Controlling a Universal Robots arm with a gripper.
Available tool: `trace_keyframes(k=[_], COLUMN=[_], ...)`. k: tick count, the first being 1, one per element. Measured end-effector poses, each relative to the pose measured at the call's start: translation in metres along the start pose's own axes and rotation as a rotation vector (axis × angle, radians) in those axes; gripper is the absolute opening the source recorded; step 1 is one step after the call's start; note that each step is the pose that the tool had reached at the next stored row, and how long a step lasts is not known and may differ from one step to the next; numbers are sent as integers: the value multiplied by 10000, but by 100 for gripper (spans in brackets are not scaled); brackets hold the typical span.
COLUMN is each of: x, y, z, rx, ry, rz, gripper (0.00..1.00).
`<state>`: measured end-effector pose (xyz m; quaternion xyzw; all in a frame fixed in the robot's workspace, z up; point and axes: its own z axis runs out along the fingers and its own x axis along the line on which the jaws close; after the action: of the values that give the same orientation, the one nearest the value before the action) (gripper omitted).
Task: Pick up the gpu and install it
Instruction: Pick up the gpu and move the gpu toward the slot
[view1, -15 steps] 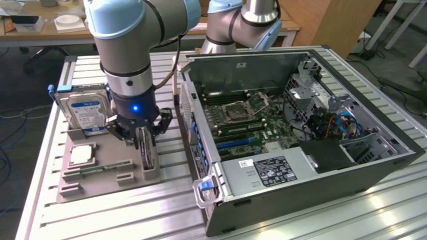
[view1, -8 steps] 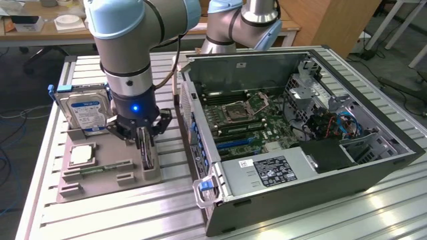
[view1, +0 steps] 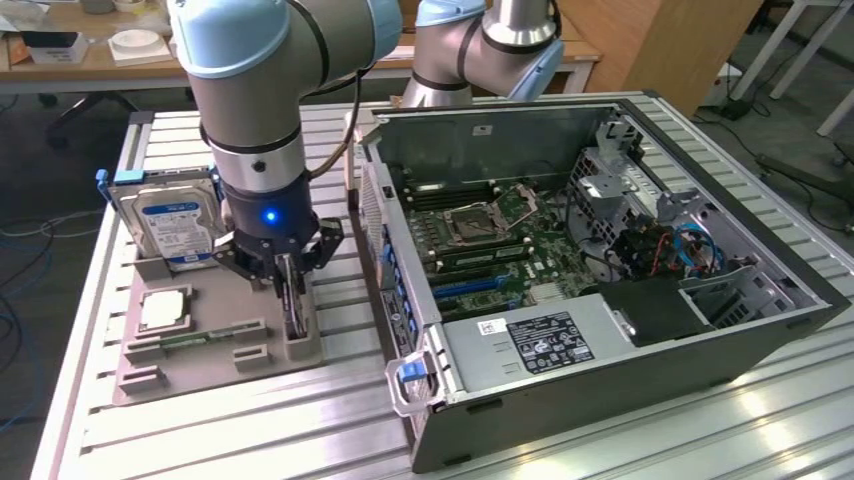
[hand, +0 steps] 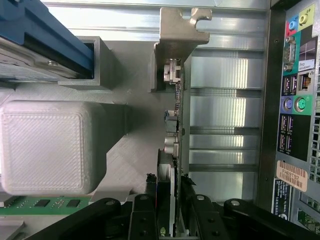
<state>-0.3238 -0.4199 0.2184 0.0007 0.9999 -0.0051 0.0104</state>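
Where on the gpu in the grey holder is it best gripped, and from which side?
Probably pinch the top long edge of the gpu across its thin faces, coming straight down from above. It stands on edge in the grey holder, bracket at one end, leaving just that edge free.

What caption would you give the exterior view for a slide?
Gripper over the upright gpu in a gray holder, beside an open computer case.

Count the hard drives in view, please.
1. The hard drive stands on edge in the grey holder at the exterior view's left. Others may be hidden inside the computer case.
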Motion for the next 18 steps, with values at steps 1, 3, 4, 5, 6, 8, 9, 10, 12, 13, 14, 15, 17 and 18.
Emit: trace_keyframes(k=[1, 3, 4, 5, 6, 8, 9, 10, 12, 13, 14, 15, 17, 18], x=[0, 0, 1, 4, 4, 5, 6, 6, 6, 5, 0, -7, -11, -11], y=[0, 0, 0, 0, 0, 0, 0, 0, 0, 0, 0, 0, 0, 0], z=[0, 0, 0, 0, 0, 0, 0, 0, 0, 1, 2, 3, 4, 4], rx=[0, 1, 1, 0, -1, -1, 1, 0, 0, 0, 0, 0, 0, 0], ry=[0, 0, 0, 0, -1, 0, 0, 0, -1, -1, -1, 0, -1, -1], rz=[-1, 0, -1, -1, -2, -2, 0, 0, -1, 0, 0, 0, 0, 1], gripper=[32, 32, 32, 32, 32, 32, 32, 32, 32, 32, 32, 32, 32, 32])
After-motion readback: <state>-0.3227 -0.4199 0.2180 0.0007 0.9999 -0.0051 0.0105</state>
